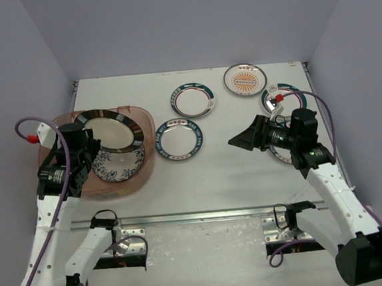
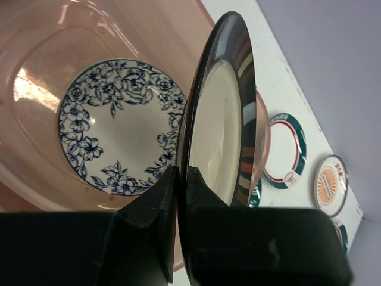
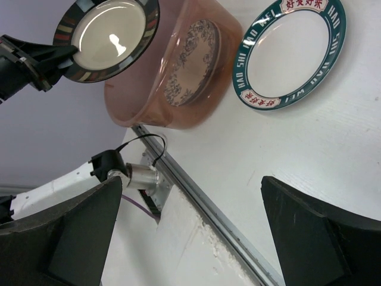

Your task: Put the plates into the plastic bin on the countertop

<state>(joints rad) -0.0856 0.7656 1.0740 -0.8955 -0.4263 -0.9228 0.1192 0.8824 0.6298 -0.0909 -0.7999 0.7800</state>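
Your left gripper clamped the dark-rimmed plate by its rim above the plastic bin (a blue floral plate lay inside). Your right gripper hovered wide open over the countertop.

Left of frame: translucent pinkish-brown bin, blue floral plate on white, black-rimmed plate with coloured bars. Centre: teal-and-red-rimmed white plate, and a matching plate below. Upper right: orange sunburst plate, its rim dark, perhaps brown.
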